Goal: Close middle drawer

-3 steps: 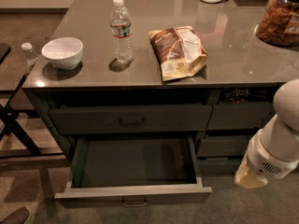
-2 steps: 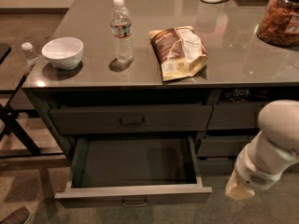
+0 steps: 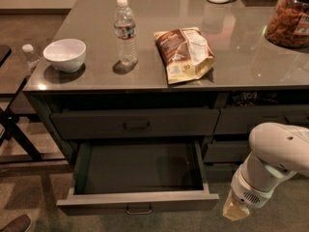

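The middle drawer (image 3: 137, 202) is dark grey, pulled far out and empty inside. Its flat front faces me low in the view, with a small bar handle (image 3: 139, 210) at its centre. The top drawer (image 3: 135, 123) above it is shut. My white arm (image 3: 273, 161) comes in from the right. My gripper (image 3: 235, 210) hangs low, just right of the right end of the open drawer's front, a small gap away.
On the counter (image 3: 241, 57) stand a white bowl (image 3: 64, 55), a water bottle (image 3: 125, 32), a snack bag (image 3: 184, 53) and a jar (image 3: 289, 18). More drawers (image 3: 260, 120) sit to the right. A black folding stand (image 3: 12, 129) is on the left.
My arm and gripper have moved down and left, closer to the right end of the open drawer's front. The drawer has not moved.
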Action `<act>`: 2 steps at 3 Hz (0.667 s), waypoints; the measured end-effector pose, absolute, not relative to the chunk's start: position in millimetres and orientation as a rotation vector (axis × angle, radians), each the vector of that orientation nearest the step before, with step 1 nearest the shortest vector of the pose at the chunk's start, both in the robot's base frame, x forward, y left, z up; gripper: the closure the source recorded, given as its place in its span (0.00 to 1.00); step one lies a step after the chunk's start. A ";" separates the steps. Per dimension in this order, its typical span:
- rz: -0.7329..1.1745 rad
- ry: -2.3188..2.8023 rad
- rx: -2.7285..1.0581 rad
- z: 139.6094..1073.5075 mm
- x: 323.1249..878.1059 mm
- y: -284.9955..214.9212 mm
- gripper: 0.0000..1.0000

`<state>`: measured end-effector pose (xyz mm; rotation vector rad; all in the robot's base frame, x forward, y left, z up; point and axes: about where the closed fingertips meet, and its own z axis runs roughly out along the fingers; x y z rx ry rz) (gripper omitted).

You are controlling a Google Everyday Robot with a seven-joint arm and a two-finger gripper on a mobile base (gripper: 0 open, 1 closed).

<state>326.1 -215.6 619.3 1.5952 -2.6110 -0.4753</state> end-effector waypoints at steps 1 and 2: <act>-0.458 -2.600 1.619 618.7 324.0 -213.3 1.00; -0.545 -2.546 1.635 572.1 328.6 -191.1 1.00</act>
